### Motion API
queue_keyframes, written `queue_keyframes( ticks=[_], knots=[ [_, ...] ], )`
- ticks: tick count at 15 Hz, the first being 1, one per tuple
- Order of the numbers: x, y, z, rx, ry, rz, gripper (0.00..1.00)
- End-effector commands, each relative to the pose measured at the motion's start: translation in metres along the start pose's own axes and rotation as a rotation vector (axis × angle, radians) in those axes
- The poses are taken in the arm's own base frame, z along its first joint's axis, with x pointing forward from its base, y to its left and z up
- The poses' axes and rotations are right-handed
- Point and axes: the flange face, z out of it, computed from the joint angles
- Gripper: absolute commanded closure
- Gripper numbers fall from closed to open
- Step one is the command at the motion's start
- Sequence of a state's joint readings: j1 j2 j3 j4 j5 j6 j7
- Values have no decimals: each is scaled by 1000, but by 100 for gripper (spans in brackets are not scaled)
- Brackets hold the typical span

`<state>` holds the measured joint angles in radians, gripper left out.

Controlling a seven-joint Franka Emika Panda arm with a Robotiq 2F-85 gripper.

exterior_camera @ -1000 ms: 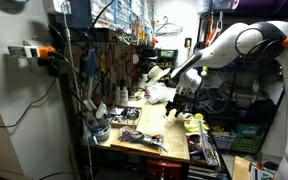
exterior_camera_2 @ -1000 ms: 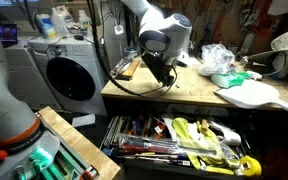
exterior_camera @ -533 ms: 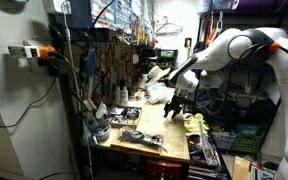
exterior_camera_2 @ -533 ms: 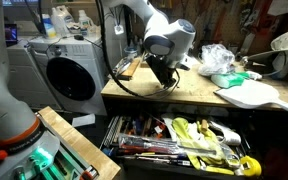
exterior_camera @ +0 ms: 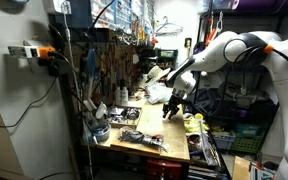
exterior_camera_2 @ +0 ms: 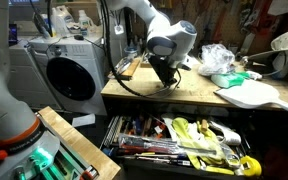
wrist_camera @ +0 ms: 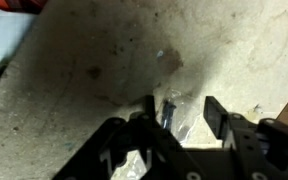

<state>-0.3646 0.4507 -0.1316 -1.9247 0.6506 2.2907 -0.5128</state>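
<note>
My gripper [wrist_camera: 181, 105] is partly open and points down close over a worn wooden workbench [wrist_camera: 74, 70]. Between its two fingers lies a small clear plastic bag [wrist_camera: 184, 122] with a short dark screw-like piece [wrist_camera: 168, 110] inside, near the left finger. The fingers do not touch the bag. In both exterior views the gripper [exterior_camera: 172, 108] [exterior_camera_2: 164, 78] hangs just above the bench top [exterior_camera_2: 174, 98], near its front edge. The bag is too small to make out in the exterior views.
A crumpled white plastic bag [exterior_camera_2: 219, 58] and a white dustpan lie on the bench. Below it, an open drawer [exterior_camera_2: 184, 140] is full of hand tools. A washing machine [exterior_camera_2: 69, 75] stands beside it. A tool wall [exterior_camera: 109, 55] is behind.
The arm has shifted slightly along the bench, and the gripper stays low over the bench top. The fingers are closing.
</note>
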Motion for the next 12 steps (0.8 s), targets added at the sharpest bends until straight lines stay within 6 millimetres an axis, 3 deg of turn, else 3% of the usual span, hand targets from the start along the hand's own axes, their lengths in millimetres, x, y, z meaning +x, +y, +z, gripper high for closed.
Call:
queue_keyframes(
  ticks=[1,3,6,12],
  knots=[
    [8,1,8,1,7,25,68],
    [10,1,12,-14,4,26,85],
    [12,0,14,-31,7,24,99],
    [12,-6,-1,-23,32,9,100]
  ],
)
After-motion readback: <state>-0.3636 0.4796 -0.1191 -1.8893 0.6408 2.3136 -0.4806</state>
